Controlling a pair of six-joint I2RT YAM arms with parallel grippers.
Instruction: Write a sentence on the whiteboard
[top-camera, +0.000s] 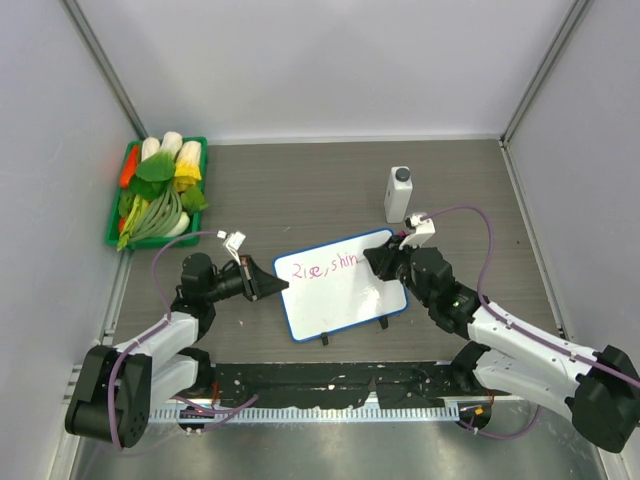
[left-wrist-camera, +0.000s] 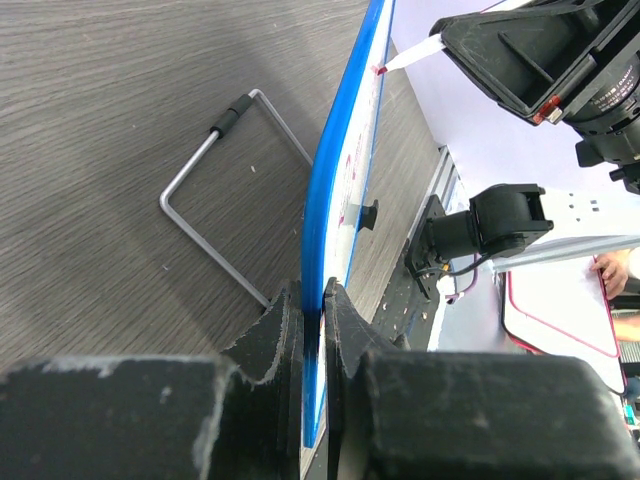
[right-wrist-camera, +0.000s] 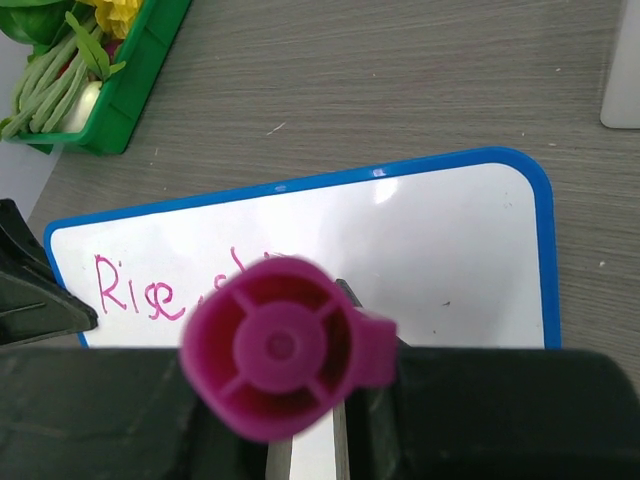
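**Marker tip at the end of "shin", free board to its right**

The whiteboard lies in the middle of the tabletop, between the two arms. Its long axis runs from left to right, with the right end a little farther.

The left gripper is closed on the blue rim of the left short edge and holds the board. The right gripper is closed around a magenta marker. It stands over the far right part of the board, and the marker tip is at the end of the sentence.

I judge that the next letters must go to the right along the long axis, where white surface is still free.

The pink writing reads "Rise, shin". The white bottle shows no label that I can read.
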